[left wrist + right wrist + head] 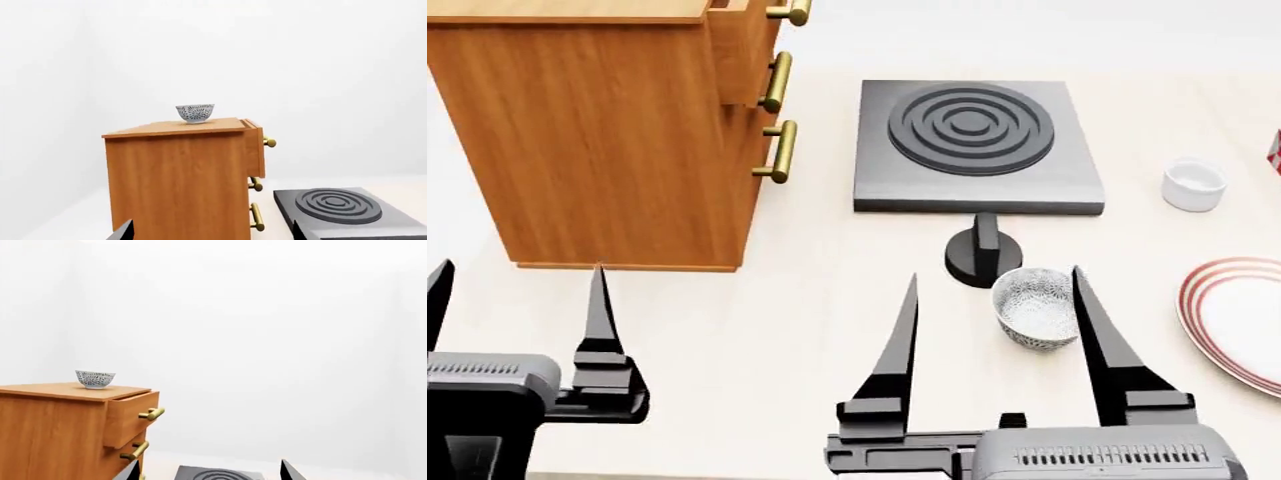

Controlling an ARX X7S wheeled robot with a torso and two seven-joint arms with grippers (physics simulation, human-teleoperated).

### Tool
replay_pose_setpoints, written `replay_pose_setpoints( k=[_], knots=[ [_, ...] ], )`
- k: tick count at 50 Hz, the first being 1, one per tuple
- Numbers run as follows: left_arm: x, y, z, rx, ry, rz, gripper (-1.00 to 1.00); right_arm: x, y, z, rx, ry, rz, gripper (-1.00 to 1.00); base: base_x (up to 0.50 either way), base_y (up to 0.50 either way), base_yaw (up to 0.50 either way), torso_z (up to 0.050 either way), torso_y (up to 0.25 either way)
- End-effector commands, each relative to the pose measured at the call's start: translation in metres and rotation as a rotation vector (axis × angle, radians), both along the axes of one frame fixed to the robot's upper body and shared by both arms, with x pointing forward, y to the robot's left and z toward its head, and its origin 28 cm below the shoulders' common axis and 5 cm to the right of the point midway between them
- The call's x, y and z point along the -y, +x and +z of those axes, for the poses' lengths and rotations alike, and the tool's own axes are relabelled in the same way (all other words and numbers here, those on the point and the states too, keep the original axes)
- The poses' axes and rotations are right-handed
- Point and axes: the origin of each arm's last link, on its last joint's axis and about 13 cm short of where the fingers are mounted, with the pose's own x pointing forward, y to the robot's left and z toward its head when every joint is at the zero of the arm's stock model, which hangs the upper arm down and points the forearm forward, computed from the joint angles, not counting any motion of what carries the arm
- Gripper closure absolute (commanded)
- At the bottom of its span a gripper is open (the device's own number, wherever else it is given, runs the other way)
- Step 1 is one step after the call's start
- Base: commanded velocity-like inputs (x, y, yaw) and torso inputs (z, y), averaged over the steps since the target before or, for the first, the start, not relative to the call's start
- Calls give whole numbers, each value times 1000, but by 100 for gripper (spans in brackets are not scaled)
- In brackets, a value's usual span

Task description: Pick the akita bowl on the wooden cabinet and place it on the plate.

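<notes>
Both grippers idle at the near bench [801, 330] edge. Left gripper [515, 305] has its jaws spread and empty; right gripper [1001, 335] is the same.

Near the right gripper, toward the bench's right side: a small pale speckled bowl [1037, 305], with a black knob-like stub [985, 252] just behind it. That bowl is a decoy, I think, since it isn't on the cabinet. The round white plate with red rim rings [1238, 318] sits at the right edge, partly cut off.

Further back: a grey square stove with concentric rings [977, 140] and a plain white cup [1193, 185].

Far left: the large orange-brown wooden cabinet with brass bar handles [601, 140]. The target, a small white akita bowl with dark blue-grey leaf pattern [195, 113], stands upright on the cabinet's top, clear of its edges.

Step in hand: reach, not yet begun. The left arm looks the closer one.
- Raise it above the cabinet top.
- Come down over the rim with jaws wide.
- Pinch one wall and lift straight up before crossing to the plate.

Limits:
- The head view crops the cabinet top, so the target shows only in the wrist views.
- Bowl depth on the top is unclear.
- A red item at the far right edge is unidentifiable.
</notes>
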Motion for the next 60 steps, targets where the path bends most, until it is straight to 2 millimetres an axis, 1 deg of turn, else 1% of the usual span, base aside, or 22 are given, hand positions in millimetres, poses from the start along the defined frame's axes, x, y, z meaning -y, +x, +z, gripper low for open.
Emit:
replay_pose_setpoints(
  k=[1, 7, 13, 32, 42, 46, 49, 55, 59, 60],
  knots=[
    [4, -1, 18, 61, 5, -33, -100, -1, -11, 18, 72, -26, 15, -100, 0, 0, 0, 0, 0],
    [0, -7, 23, 67, -18, -19, -100, -1, -11, 16, 71, -22, 22, -100, 0, 0, 0, 0, 0],
    [-5, -10, 29, 84, -30, 3, -100, -1, -20, 25, 125, 2, 34, -100, 41, 0, 0, 0, 0],
    [-5, -13, 31, 95, -28, 5, -100, -1, -19, 25, 125, 0, 26, -100, 492, 0, 0, 0, 0],
    [-5, -15, 34, 104, -26, 4, -100, -1, -21, 25, 138, 7, 24, -100, 0, 0, 0, 0, 0],
    [-5, -17, 36, 111, -25, 4, -100, 0, -22, 29, 155, 20, 10, -100, 0, 0, 0, 0, 0],
    [-5, -20, 40, 122, -21, 8, -100, -1, -28, 36, 175, 21, -9, -100, 0, 0, 0, 0, 0],
    [-5, -24, 49, 108, 5, 51, -100, -1, -36, 43, 201, 9, -7, -100, 0, 0, 0, 0, 0],
    [-6, -30, 62, 118, 36, 88, -100, -1, -37, 43, 206, 7, -7, -100, 0, 0, 0, 0, 0],
    [-7, -30, 70, 137, 46, 101, -100, -1, -37, 44, 205, 7, -9, -100, 0, 0, 0, 0, 0]
  ],
)
